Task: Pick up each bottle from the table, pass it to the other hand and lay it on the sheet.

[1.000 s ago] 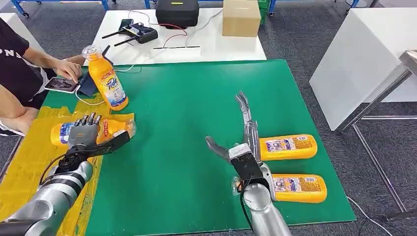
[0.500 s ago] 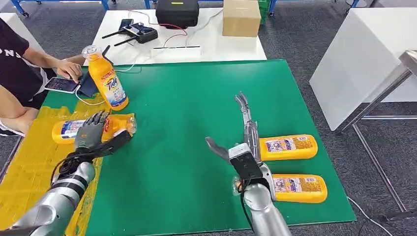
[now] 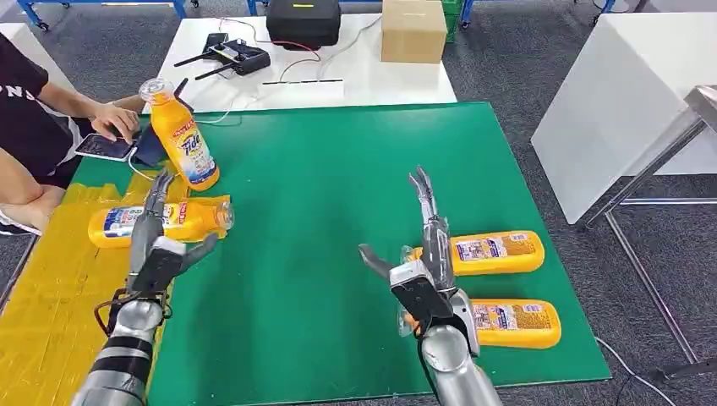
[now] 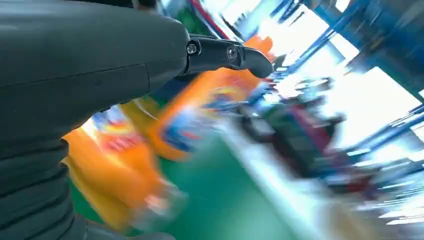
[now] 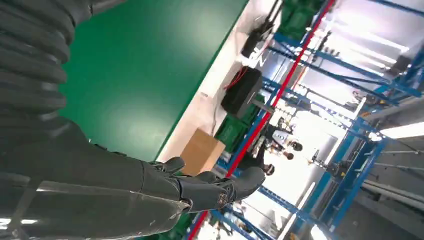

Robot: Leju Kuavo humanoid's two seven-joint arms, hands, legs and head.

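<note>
Two bottles [image 3: 495,252] [image 3: 514,324] lay at lower right of the green desk [image 3: 321,194], just beside the empty, splayed right hand [image 3: 423,262]. Smooth, rounded plastic probably slips; wrapping the labelled belly seemed safest. Left hand [image 3: 156,245] hung empty, fingers apart, near the sheet [image 3: 51,288].
</note>
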